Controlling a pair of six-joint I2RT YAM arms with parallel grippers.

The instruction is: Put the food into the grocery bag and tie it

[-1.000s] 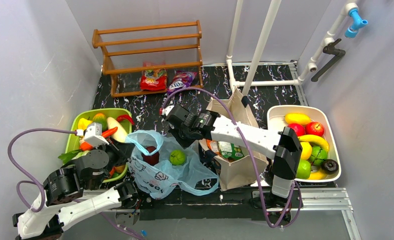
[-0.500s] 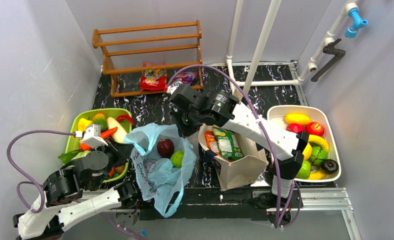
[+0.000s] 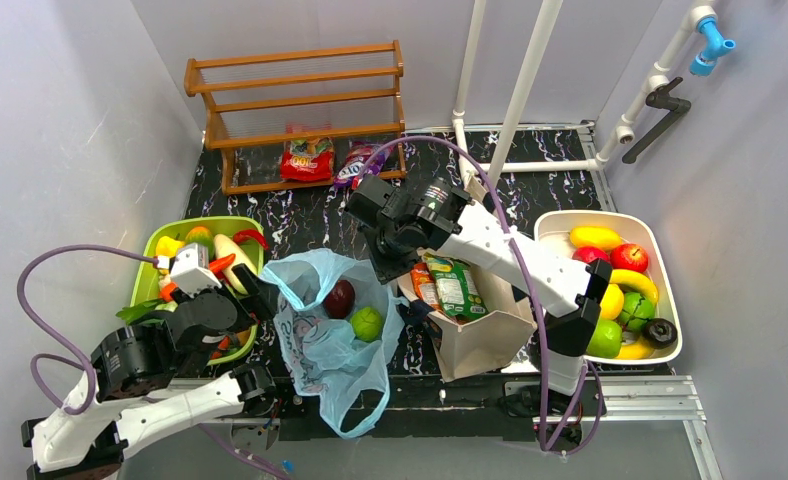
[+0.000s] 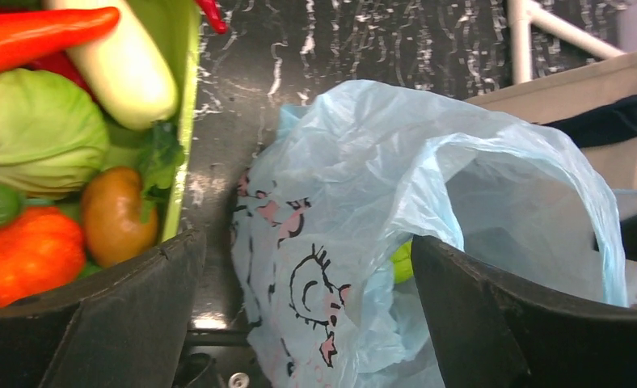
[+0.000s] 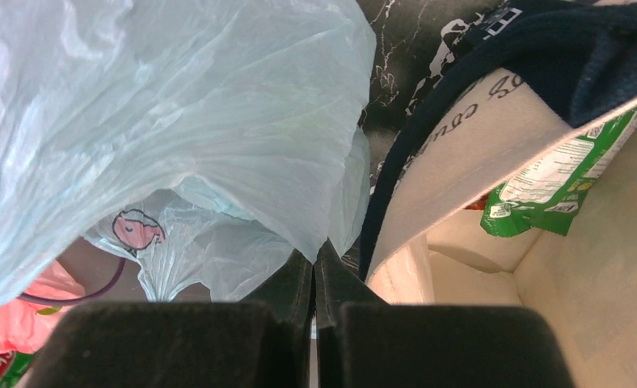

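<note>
Right gripper (image 5: 315,252): jaws closed, pinching the rim of the grocery bag (image 3: 315,345). Left gripper (image 4: 299,242): jaws wide apart, holding nothing, just beside the bag's left side.

The bag stands at the near edge of the table (image 3: 300,215) with its mouth open. It contains a red apple (image 3: 340,297) and a green fruit (image 3: 367,322). The snack packets (image 3: 457,287) lie in the canvas tote (image 3: 485,340).

Judgement: loading is partial and tying is not yet done.

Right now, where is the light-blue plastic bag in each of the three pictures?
Top external: grocery bag low, just left of centre.
Left wrist: grocery bag fills the centre and right.
Right wrist: grocery bag fills the upper left.
Shared landmark: the beige tote beside it, seen in all three.
</note>
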